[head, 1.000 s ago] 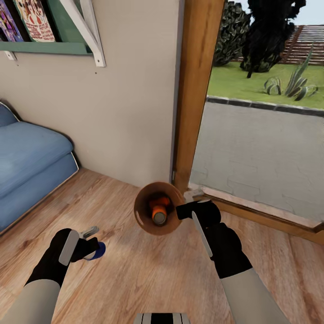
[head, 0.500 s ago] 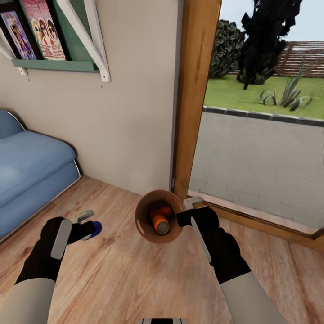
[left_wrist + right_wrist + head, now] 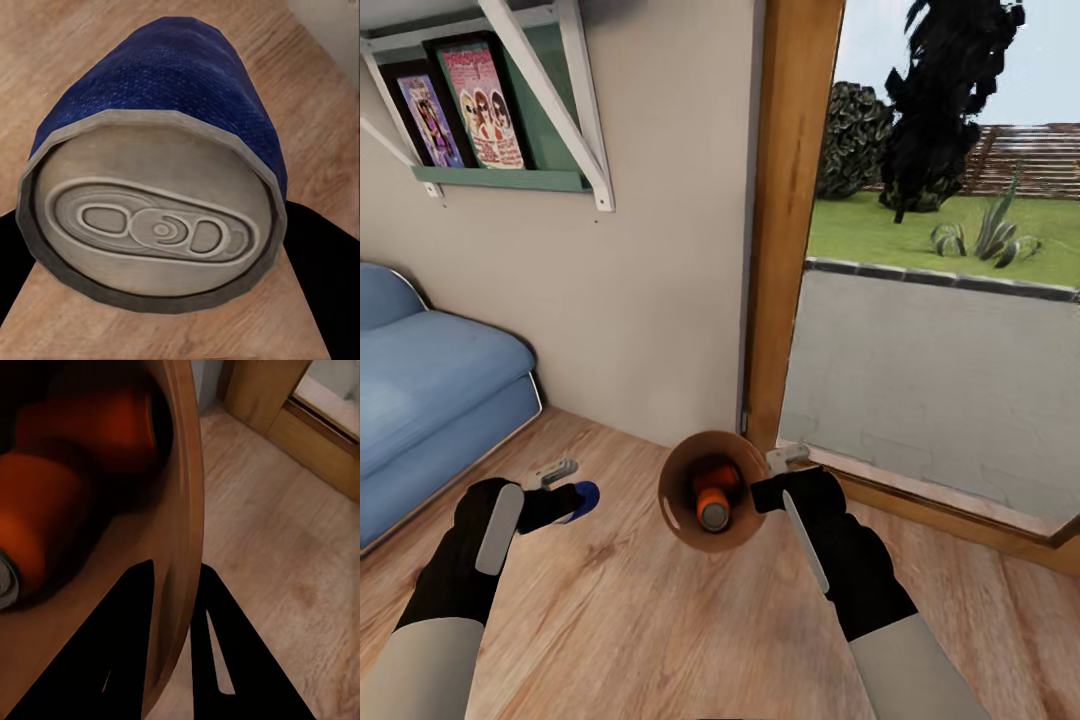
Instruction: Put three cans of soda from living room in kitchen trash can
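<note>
The tash can [image 3: 710, 492] hangs just above the wood floor [image 3: 620, 610] in the head view, tipped so its mouth faces the camera, with the right gripper [image 3: 772, 483] pinching its rim. Two orange cans [image 3: 712, 492] lie inside it, one silver top showing. Off to the left, the left gripper [image 3: 565, 497] is clamped on the blue can [image 3: 584, 495], well apart from the bucket. A blue sofa [image 3: 430, 390] sits at the left by the wall, a green shelf [image 3: 500, 178] with pictures hangs above, and a wooden door frame [image 3: 785, 220] opens onto a lawn.

Left wrist view: the blue can [image 3: 161, 187] sits right up close, silver top facing the camera, black fingers [image 3: 319, 255] on both sides.

Right wrist view: the two black fingers [image 3: 127, 652] straddle the tash can's wall [image 3: 184, 510], one inside and one outside, squeezed on it. The orange cans [image 3: 67, 502] sit inside.
</note>
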`<state>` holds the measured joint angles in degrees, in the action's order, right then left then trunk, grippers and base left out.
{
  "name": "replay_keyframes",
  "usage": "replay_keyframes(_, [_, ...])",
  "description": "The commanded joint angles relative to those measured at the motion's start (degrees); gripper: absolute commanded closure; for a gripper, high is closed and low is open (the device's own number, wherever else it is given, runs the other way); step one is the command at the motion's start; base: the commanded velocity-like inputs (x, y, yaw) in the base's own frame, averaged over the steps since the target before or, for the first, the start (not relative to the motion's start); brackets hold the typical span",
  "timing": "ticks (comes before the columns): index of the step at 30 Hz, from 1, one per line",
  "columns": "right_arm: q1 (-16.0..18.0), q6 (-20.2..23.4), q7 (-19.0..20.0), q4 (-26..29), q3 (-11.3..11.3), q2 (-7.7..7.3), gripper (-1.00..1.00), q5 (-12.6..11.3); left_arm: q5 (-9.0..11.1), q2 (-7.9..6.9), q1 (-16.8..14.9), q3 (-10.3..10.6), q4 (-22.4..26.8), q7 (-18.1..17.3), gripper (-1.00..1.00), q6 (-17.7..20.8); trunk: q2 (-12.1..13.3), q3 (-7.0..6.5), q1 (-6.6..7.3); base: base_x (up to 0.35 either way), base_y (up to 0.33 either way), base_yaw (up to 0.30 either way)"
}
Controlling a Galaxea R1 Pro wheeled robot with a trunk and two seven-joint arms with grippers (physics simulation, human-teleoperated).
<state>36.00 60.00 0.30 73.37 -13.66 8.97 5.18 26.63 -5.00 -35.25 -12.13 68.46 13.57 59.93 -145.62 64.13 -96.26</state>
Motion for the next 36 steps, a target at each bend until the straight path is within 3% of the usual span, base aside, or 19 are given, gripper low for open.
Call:
replay_keyframes(1, [0.0,0.0,0.2,-0.2,0.0,0.0,1.0,-0.7,-0.5,-0.01,0.0,0.7,0.0,-1.2,1.0,0.1,0.0,-0.23,0.03,0.0,0.0,0.0])
replay_keyframes(6, [-0.1,0.0,0.2,-1.2,0.0,0.0,1.0,-0.7,-0.5,-0.01,0.0,3.0,1.0,-3.3,1.0,0.1,0.1,-1.34,0.16,0.0,0.0,0.0])
replay_keyframes(7, [-0.1,0.0,0.2,-2.1,0.0,0.05,1.0,-0.8,-0.5,-0.01,0.2,4.7,3.0,-3.8,1.0,0.1,0.1,-1.56,0.18,0.0,0.0,0.0])
replay_keyframes(11, [-0.1,0.0,0.2,-3.3,0.1,0.03,1.0,-0.8,-0.3,0.02,0.3,7.4,6.5,-4.2,1.0,0.1,0.1,-2.45,0.28,0.0,0.0,0.0])
replay_keyframes(12, [-0.1,0.0,0.2,-4.0,0.2,0.01,1.0,-0.8,0.8,0.03,0.3,8.7,8.4,-4.3,1.0,0.1,0.2,-2.67,0.31,0.0,0.0,0.0])
replay_keyframes(15, [-0.1,0.0,0.2,-5.2,0.4,0.0,1.0,-0.8,4.1,-0.04,0.4,9.9,10.6,-4.3,1.0,0.1,0.2,-3.34,0.39,0.0,0.0,0.0])
replay_keyframes(18, [-0.1,0.0,0.2,-6.9,0.5,0.08,1.0,-0.9,5.9,-0.05,0.5,11.6,11.6,-4.3,1.0,0.1,0.2,-4.0,0.47,0.0,0.0,0.0])
replay_keyframes(24, [0.0,0.0,0.2,-7.9,0.6,0.22,1.0,-0.9,6.5,-0.02,0.7,16.8,13.1,-4.4,1.0,0.1,0.3,-5.33,0.62,0.0,0.0,0.0])
replay_keyframes(29, [0.0,0.0,0.2,-8.4,0.6,0.19,1.0,-1.0,6.6,0.33,0.8,19.2,13.4,-4.4,1.0,0.1,0.4,-6.44,0.75,0.0,0.0,0.0])
replay_keyframes(33, [0.0,0.0,0.2,-8.5,0.6,0.25,1.0,-1.0,6.6,0.56,2.1,22.6,13.5,-4.3,1.0,0.1,0.4,-7.32,0.85,0.0,0.0,0.0])
replay_keyframes(36, [0.0,0.0,0.2,-8.7,0.6,0.25,1.0,-1.0,6.6,0.59,2.3,23.4,13.6,-4.3,1.0,0.1,0.5,-7.99,0.93,0.0,0.0,0.0])
